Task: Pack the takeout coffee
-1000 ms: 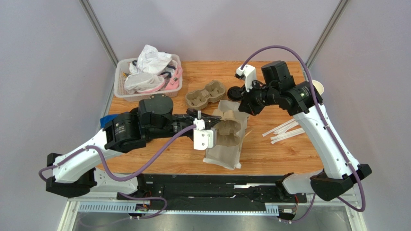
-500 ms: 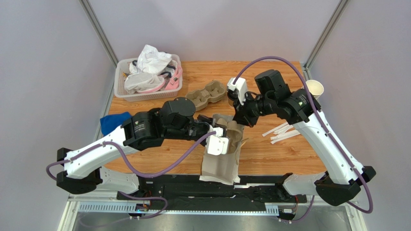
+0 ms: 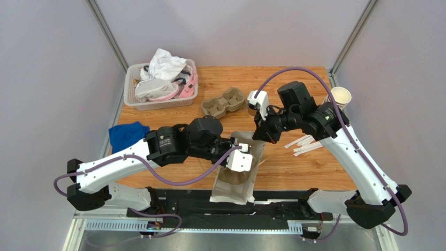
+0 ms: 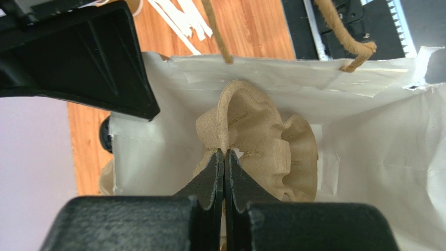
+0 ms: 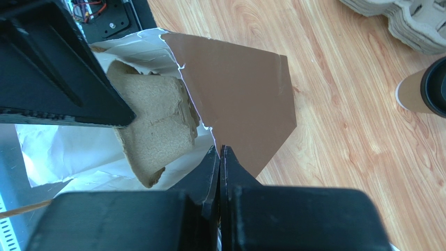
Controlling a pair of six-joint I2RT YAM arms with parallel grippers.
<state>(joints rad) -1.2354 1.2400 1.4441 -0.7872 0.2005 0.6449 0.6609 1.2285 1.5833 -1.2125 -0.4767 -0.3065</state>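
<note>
Over the last second my right arm has drawn the paper bag (image 3: 234, 184) toward 6 o'clock, so the near end of its mouth now overhangs the near edge of the table (image 3: 293, 172). My left arm has lowered a carrier into it.

The takeout coffee (image 5: 412, 94) is outside the bag on the wood, at 3 o'clock in the right wrist view and well apart from the bag. From overhead it is mostly hidden behind the right wrist camera.

Inside the bag lies a moulded carrier (image 4: 272, 146). The left gripper (image 4: 224, 154) is clamped on its raised rim, jaws pressed together on the cardboard. The right gripper (image 5: 220, 150) is closed too, pinching the torn edge of the bag's mouth beside its brown outer side.

From the bag, a spare carrier stack (image 3: 224, 101) lies at 12 o'clock, white straws (image 3: 306, 143) at 2 o'clock, and a lidless cup stack (image 3: 340, 96) beyond them at the right edge. A blue cloth (image 3: 124, 133) lies at 9 o'clock, and a white basket (image 3: 157, 104) of cloths sits at 11 o'clock.
</note>
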